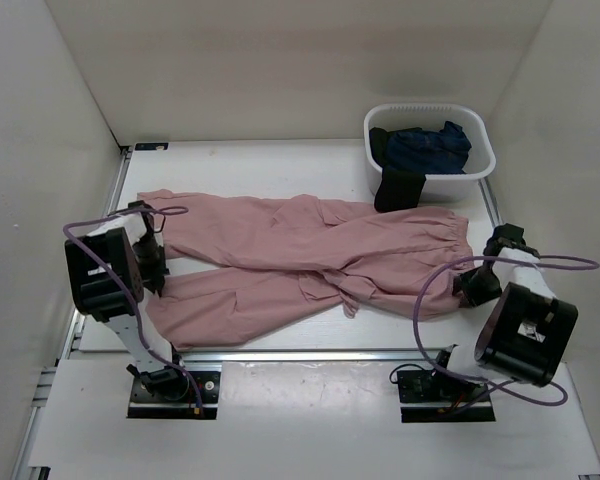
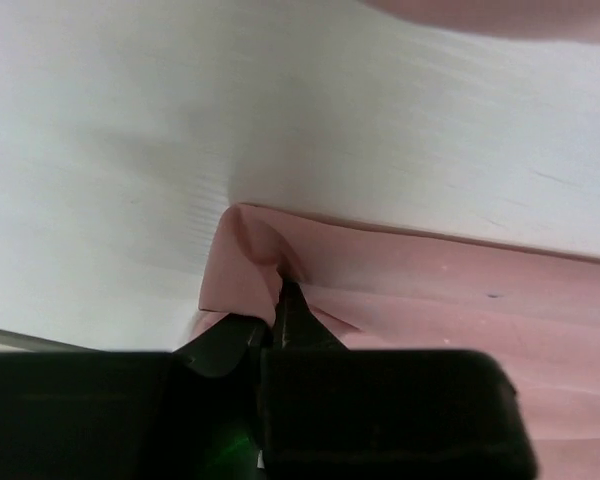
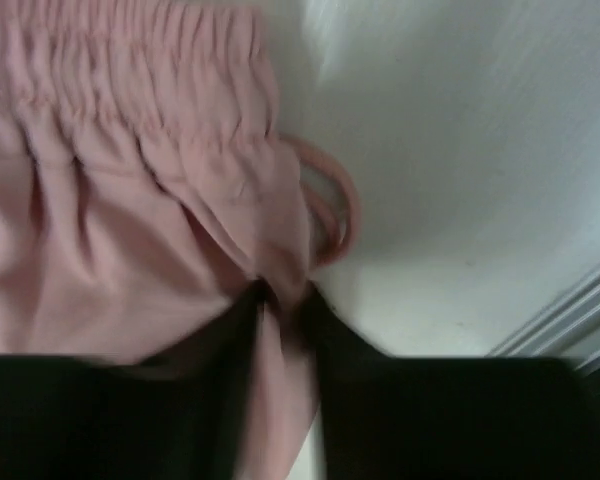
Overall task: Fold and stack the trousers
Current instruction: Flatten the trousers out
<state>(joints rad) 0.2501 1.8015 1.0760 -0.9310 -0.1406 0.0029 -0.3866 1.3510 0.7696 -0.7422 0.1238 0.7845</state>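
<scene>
Dusty-pink trousers [image 1: 310, 260] lie spread flat, gathered waist right, 2 legs pointing left.

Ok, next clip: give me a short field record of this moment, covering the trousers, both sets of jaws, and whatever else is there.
trousers: pink, spread across the table, waist to the right, legs to the left, not yet folded
left jaws: shut on a corner of a leg hem
right jaws: closing on the waistband edge, beside the drawstring loop
basket: white, far right, holds a navy garment
black garment: hangs over the basket's near rim
</scene>
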